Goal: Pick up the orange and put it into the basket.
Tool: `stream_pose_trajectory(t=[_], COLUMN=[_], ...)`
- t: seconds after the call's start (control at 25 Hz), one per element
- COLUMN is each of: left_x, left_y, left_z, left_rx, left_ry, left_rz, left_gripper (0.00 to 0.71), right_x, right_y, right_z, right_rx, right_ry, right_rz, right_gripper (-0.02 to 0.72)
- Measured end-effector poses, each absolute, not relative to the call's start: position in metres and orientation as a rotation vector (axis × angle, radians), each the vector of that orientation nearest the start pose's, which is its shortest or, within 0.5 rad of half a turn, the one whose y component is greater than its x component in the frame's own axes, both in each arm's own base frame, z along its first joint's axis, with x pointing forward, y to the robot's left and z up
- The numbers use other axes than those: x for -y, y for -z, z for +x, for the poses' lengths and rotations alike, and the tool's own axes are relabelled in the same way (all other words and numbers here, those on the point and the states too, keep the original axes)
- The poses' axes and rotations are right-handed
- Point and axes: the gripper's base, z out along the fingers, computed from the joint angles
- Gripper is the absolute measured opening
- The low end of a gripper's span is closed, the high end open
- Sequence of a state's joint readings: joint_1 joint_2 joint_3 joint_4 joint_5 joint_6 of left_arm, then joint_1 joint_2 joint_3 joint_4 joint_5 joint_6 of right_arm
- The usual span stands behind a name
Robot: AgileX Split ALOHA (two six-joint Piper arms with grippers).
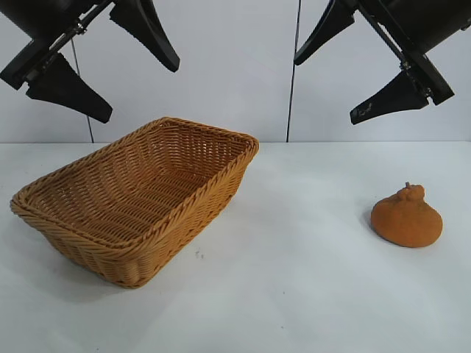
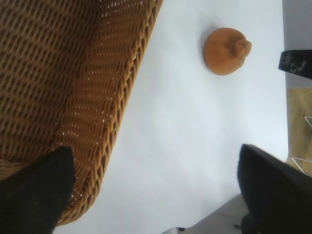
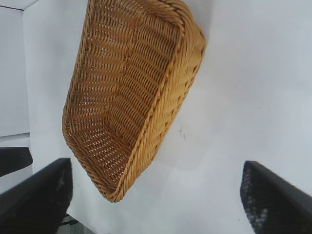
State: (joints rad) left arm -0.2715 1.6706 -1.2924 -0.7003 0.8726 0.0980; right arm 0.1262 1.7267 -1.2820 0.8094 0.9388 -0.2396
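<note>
Orange (image 1: 406,216) below raised right gripper (image 1: 346,62)

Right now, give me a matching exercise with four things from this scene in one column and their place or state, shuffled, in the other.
Column one:
1. orange
2. basket
3. left end effector
4. right end effector

Column two:
A. open, raised above the basket side
B. resting on the table at the right, stem up
C. empty, on the table at the left
D. open, raised above the orange side

Pairs: 1-B, 2-C, 3-A, 4-D
</note>
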Motion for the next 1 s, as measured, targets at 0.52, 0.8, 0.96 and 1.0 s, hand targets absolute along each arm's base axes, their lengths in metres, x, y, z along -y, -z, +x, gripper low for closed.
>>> stream_pose_trajectory(t=[0.52, 0.8, 0.96, 1.0], left_x=[0.1382, 0.1379, 0.1380, 0.1374], left_y=[-0.2814, -0.2818, -0.2858, -0.2883], left_z=[0.3287, 0.3302, 0.3328, 0.3338], left_rx=[-2.664, -2.650, -2.625, -2.616], left_ry=[0.905, 0.899, 0.893, 0.891], left_rz=[0.025, 0.017, 0.017, 0.018], left_gripper=[0.644, 0.644, 0.644, 0.644], right_x=[-0.0977, -0.0977, -0.0977, -0.0977], right_y=[-0.2626, -0.2626, -0.2627, -0.2627], right_z=[0.3478, 0.3478, 0.3480, 0.3480], right_rx=[-2.675, -2.675, -2.674, -2.674], right_ry=[-0.976, -0.976, -0.975, -0.975], right_rz=[0.054, 0.054, 0.055, 0.054], right_gripper=[0.641, 0.641, 0.641, 0.641])
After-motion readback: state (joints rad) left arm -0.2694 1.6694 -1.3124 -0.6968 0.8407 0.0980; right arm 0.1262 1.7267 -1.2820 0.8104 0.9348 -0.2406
